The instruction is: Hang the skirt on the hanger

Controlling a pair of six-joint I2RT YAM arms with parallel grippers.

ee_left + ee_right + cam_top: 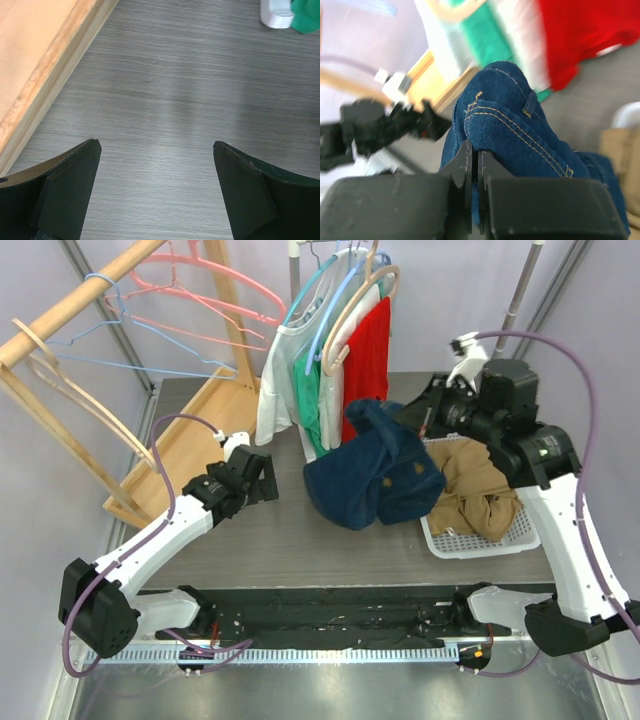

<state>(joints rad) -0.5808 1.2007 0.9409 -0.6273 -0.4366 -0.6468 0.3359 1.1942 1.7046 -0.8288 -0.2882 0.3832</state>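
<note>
The skirt (375, 475) is dark blue denim with yellow stitching. It hangs bunched above the table's middle, its lower folds near the tabletop. My right gripper (412, 416) is shut on an upper fold of it; in the right wrist view the skirt (520, 125) bulges over the right gripper (475, 150), whose jaws pinch the cloth. Empty hangers, pink (200, 285), blue (150, 340) and wooden (70, 390), hang on the wooden rack at the left. My left gripper (265, 475) is open and empty, low over bare table, left of the skirt, as the left wrist view of the left gripper (156, 145) confirms.
A rail at the back holds white, green and red garments (330, 370) on hangers. A white basket (480, 543) with tan clothing (480, 490) sits at the right. The wooden rack's base (35, 65) lies just left of my left gripper; the rail's white foot (275, 15) is ahead.
</note>
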